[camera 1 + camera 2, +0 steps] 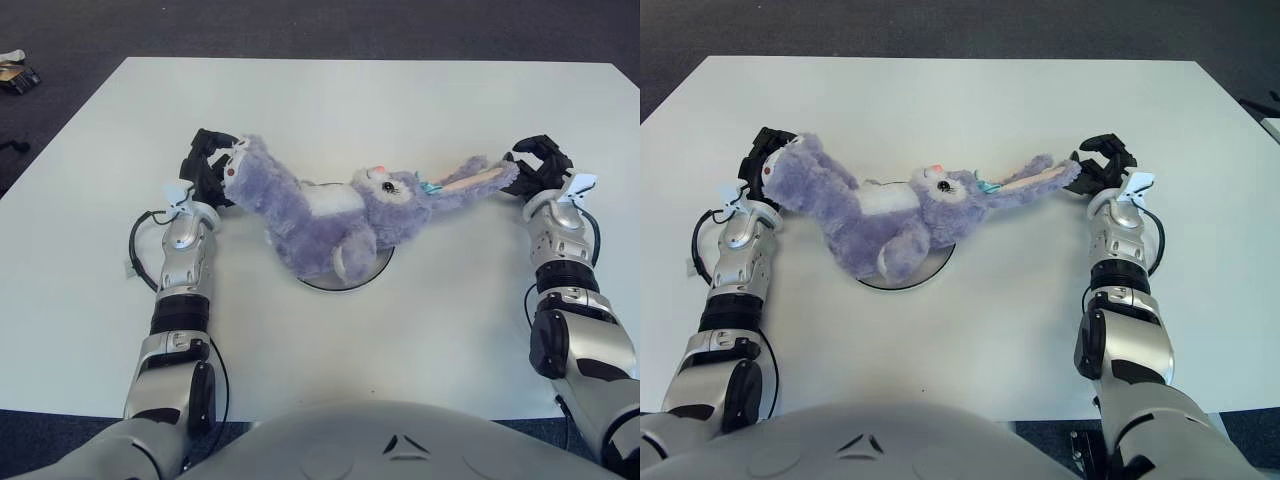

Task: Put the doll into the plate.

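No readable text, label, brand, number or sign shows anywhere, neither on the fluffy purple plush rabbit doll (330, 210) nor on the white rectangular worktop (420, 110).
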You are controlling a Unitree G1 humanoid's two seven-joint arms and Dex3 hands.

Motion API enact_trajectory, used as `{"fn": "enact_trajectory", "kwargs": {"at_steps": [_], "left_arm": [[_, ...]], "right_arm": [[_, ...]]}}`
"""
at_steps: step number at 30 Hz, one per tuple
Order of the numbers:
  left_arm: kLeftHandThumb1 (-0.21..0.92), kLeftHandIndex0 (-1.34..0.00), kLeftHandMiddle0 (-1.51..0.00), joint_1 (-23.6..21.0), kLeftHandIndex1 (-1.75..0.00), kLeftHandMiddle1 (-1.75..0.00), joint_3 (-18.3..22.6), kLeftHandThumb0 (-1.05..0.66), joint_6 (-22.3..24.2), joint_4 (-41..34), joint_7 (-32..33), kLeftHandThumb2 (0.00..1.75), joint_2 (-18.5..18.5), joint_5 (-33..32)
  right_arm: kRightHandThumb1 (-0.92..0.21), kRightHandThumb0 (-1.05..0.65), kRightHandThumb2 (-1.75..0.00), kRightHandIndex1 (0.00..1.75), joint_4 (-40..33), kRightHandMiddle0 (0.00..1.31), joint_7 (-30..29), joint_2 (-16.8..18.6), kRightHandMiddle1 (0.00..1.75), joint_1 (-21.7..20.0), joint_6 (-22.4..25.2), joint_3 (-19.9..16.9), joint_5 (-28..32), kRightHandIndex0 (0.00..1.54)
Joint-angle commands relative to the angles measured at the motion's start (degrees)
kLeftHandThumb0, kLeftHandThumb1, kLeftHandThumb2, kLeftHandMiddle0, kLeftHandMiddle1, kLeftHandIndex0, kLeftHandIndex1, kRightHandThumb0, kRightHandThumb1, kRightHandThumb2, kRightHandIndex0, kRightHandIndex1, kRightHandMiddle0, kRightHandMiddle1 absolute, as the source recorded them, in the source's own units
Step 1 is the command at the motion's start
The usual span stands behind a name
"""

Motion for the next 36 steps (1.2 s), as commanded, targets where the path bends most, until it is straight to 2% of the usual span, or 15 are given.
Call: {"fn": "enact_trajectory", "kwargs": {"at_steps": [1,5,15,19,27,36], "left_arm": [[0.32,-0.35,-0.67,1.2,-1.75,-1.69,-0.2,-0.01,-0.1,-1.0,1.0,1.32,-0.4,0.4],[0.32,-0.34,-0.67,1.9,-1.75,-1.7,-0.5,-0.01,0.3,-1.7,1.5,1.32,-0.7,0.9],[0.3,-0.36,-0.67,2.9,-1.75,-1.74,-1.0,-0.02,1.6,-2.7,1.2,1.36,-0.6,1.3],[0.3,-0.35,-0.66,3.3,-1.75,-1.74,-0.9,-0.02,1.9,-3.2,1.2,1.36,-0.8,1.1],[0.32,-0.34,-0.66,4.0,-1.75,-1.72,-0.4,-0.01,3.1,-3.8,1.7,1.33,-1.7,0.0],[0.3,-0.35,-0.67,4.2,-1.75,-1.73,-0.3,-0.02,2.1,-2.9,2.6,1.35,-2.2,0.4]], "right_arm": [[-0.04,-0.01,-1.6,1.65,-6.7,0.6,-2.4,2.1,1.75,2.6,4.8,2.6,-2.1,0.83],[-0.03,-0.01,-1.63,1.7,-10.6,0.61,-2.7,2.5,1.75,4.2,8.2,3.8,-3.0,0.83],[-0.02,-0.01,-1.65,1.72,-13.5,0.62,-2.2,2.8,1.75,6.0,11.1,5.7,-4.5,0.82],[-0.02,-0.01,-1.66,1.74,-14.0,0.61,-2.4,3.0,1.75,6.5,11.6,6.4,-4.9,0.82],[0.05,-0.01,-1.74,1.75,-13.2,0.67,-2.7,3.2,1.75,6.8,11.5,7.0,-5.9,0.87],[0.03,-0.01,-1.72,1.75,-11.0,0.65,-4.1,3.2,1.75,6.1,10.9,6.9,-6.3,0.86]]}}
